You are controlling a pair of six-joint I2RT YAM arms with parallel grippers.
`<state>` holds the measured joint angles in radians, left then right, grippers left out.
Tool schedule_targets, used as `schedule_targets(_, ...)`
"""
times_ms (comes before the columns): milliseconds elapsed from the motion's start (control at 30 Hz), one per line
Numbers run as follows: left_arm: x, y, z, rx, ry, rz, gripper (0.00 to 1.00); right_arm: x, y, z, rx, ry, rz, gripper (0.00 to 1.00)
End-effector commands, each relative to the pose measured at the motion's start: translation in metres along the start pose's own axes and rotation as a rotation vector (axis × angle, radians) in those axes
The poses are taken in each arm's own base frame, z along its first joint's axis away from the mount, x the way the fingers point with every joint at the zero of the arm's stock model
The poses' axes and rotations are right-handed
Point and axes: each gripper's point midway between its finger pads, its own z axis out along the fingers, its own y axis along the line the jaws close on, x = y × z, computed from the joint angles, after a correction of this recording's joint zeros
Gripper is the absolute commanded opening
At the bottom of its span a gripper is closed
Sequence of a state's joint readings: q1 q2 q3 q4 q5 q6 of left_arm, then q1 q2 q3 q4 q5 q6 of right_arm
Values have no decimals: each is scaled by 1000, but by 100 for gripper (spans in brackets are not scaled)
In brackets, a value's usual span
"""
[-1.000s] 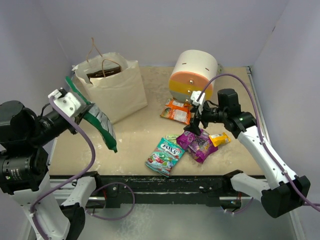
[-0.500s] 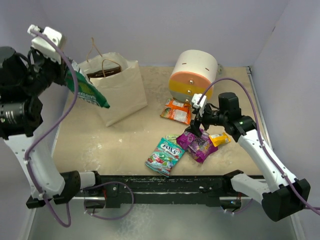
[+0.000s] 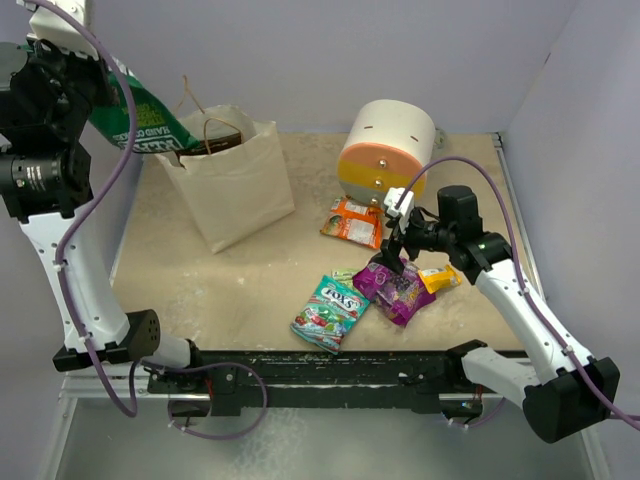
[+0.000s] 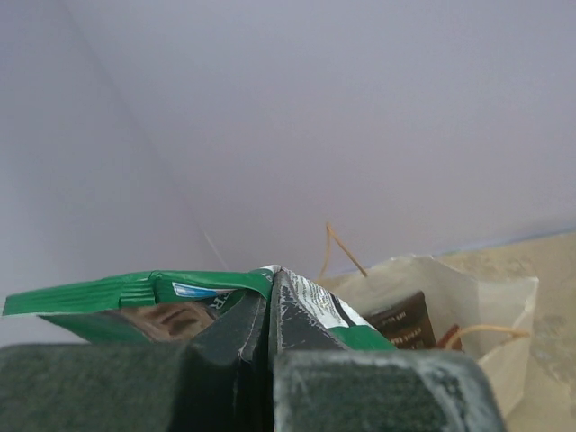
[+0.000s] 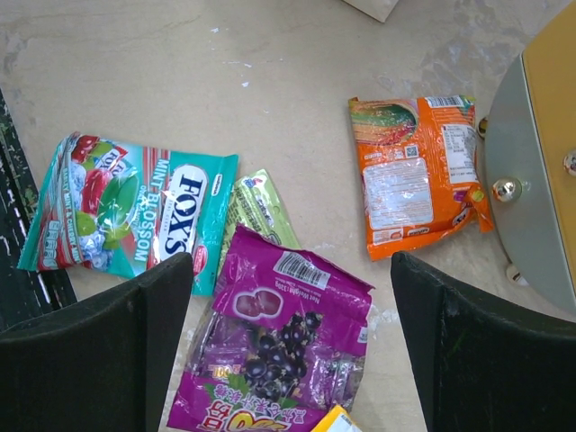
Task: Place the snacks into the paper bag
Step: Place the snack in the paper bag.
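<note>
My left gripper [image 3: 112, 92] is raised high at the back left and is shut on the green-white packet [image 3: 150, 122], which hangs just over the left rim of the paper bag [image 3: 235, 185]. In the left wrist view the packet [image 4: 135, 292] is pinched in the shut jaws, and the bag [image 4: 454, 297] holds a brown chip bag [image 4: 405, 321]. My right gripper [image 3: 392, 250] is open above the purple packet [image 5: 283, 360]. The teal candy packet [image 5: 126, 211], a pale green packet [image 5: 256, 211], the orange packet [image 5: 414, 184] and a yellow-orange box [image 3: 438, 278] lie around it.
The round white-orange-yellow drawer unit [image 3: 385, 150] stands at the back, right of the bag, close behind the orange packet. Purple walls close the table at the left, back and right. The black front rail [image 3: 330, 365] runs along the near edge.
My left arm has swung up and back from already high at the left, carrying the green-white packet up to the bag's rim. My right gripper has hardly moved.
</note>
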<state>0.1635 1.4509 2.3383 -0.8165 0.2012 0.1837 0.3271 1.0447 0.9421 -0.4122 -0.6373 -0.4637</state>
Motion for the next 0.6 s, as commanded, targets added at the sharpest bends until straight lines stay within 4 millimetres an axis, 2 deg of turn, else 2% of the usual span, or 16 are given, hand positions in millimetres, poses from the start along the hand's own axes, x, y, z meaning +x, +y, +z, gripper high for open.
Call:
schedule_targets(0, -56, 29, 7, -137, -213, -26, 0, -4, -6, -2, 29, -20, -22, 92)
schedule_targets(167, -62, 40, 19, -193, -264, -49, 0, -2, -7, -1, 31, -15, -19, 92)
schedule_targets(267, -69, 39, 24, -207, -306, -64, 0, -1, -8, 0, 32, -11, -16, 91)
schedule_targets(433, -69, 21, 45, -216, -309, -48, 0, 0, -11, -2, 50, -5, -17, 91)
schedule_targets(567, -61, 3, 66, -218, -290, 7, 0, 2, -13, -3, 58, -5, -13, 91)
